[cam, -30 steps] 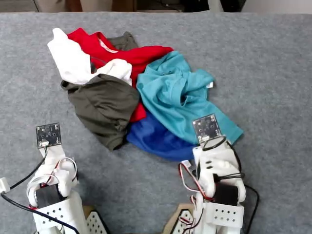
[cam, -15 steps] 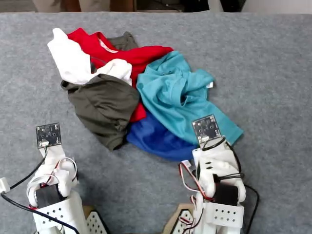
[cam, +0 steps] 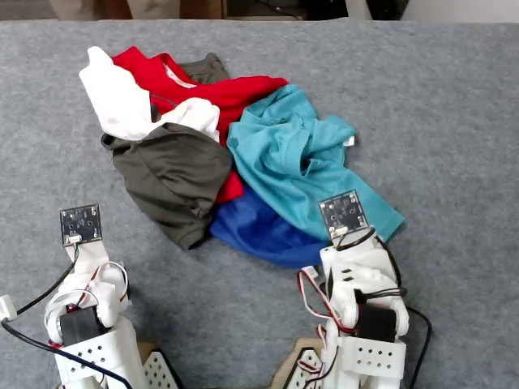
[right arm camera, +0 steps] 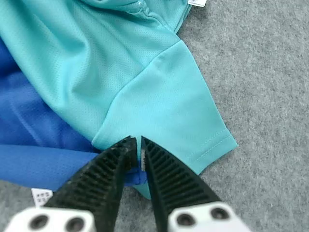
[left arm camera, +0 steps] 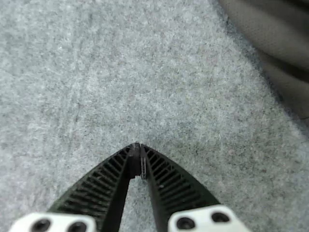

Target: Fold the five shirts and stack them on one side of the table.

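Grey table (cam: 454,121): near edge cut off behind arm bases. Five shirts in one crumpled heap, middle to far-left of table, none folded. Teal shirt (cam: 296,158) on top, hides most of blue shirt (cam: 259,231). Olive shirt (cam: 174,174) and white shirt (cam: 122,101) cover part of red shirt (cam: 215,91). Left gripper (left arm camera: 136,153): tips touching, holds nothing, over bare table near olive shirt. Right gripper (right arm camera: 136,145): almost closed, thin slit, nothing gripped, over teal sleeve hem.
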Tool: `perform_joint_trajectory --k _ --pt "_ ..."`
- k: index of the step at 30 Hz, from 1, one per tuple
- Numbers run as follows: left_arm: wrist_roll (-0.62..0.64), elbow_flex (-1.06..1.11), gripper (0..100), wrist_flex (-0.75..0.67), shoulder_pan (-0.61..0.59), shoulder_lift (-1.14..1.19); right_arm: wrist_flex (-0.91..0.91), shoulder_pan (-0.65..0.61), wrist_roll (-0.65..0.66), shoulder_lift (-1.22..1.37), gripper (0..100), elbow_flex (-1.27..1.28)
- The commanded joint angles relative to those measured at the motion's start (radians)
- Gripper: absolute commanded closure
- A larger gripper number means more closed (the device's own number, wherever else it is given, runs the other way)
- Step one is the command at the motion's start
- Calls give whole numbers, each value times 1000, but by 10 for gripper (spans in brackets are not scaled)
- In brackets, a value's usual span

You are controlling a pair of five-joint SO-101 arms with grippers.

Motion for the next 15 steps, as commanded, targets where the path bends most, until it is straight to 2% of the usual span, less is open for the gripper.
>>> perform_joint_trajectory --k 1,15 --pt "2 11 981 2 12 -4 0 -12 -5 -101 964 -1" --pt "0 11 981 2 12 -4 5 -12 -5 -99 964 -1"
